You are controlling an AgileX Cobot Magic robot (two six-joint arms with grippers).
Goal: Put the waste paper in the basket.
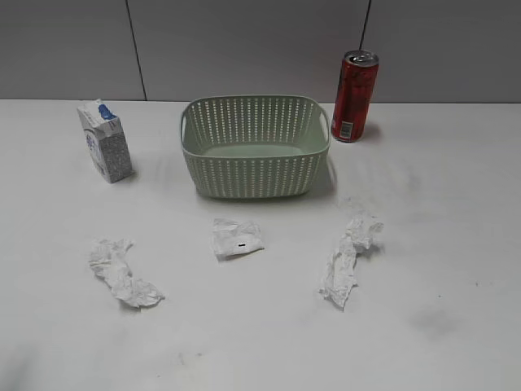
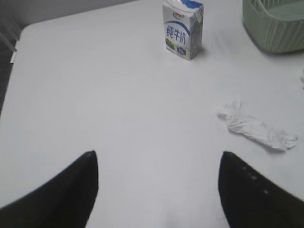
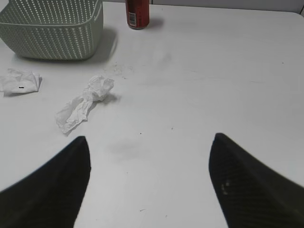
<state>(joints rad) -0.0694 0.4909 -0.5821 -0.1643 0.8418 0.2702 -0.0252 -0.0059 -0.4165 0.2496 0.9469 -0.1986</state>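
The sage-green basket (image 1: 255, 147) stands empty at the back middle of the white table. Three crumpled white paper scraps lie in front of it: a long one at the left (image 1: 122, 274), a small squarish wad with a black mark (image 1: 236, 238) in the middle, and a long twisted one at the right (image 1: 348, 255). Neither gripper shows in the exterior view. My left gripper (image 2: 157, 156) is open and empty, with the left scrap (image 2: 256, 127) ahead to its right. My right gripper (image 3: 149, 140) is open and empty, with the right scrap (image 3: 85, 102) and the wad (image 3: 20, 80) ahead to its left.
A white-and-blue carton (image 1: 105, 140) stands upright left of the basket, also in the left wrist view (image 2: 183, 27). A tall red can (image 1: 356, 95) stands right of the basket, also in the right wrist view (image 3: 137, 13). The basket's corner shows in both wrist views (image 2: 275, 28) (image 3: 54, 28).
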